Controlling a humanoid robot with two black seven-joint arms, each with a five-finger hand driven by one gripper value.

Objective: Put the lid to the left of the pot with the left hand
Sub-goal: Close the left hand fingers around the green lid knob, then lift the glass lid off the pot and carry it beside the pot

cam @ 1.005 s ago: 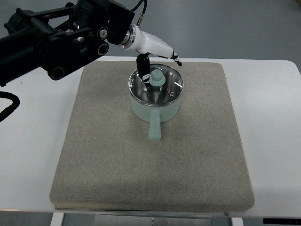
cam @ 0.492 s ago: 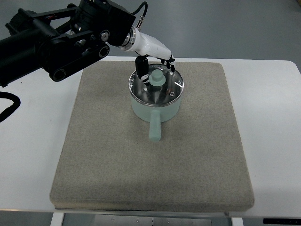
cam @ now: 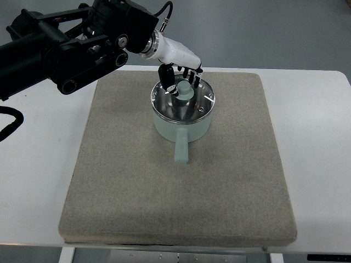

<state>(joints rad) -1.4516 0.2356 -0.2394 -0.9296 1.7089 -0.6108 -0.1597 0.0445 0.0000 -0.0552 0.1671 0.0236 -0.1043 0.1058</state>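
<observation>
The pot (cam: 181,119) is pale mint green and stands upright near the far middle of a grey felt mat (cam: 137,181), which lies on the white surface (cam: 318,164). Its straight handle (cam: 180,149), of the same green, points toward the near edge, so the long axis runs from far to near. The lid (cam: 182,101) is clear glass with a metal rim and a green knob (cam: 185,90) in the centre, and it sits on the pot, covering it. I can read no brand or writing on the pot or the lid. The left hand (cam: 181,76), white with black fingers (cam: 164,76), reaches in from the far left; the fingers are curled around the knob and appear to grasp it.
</observation>
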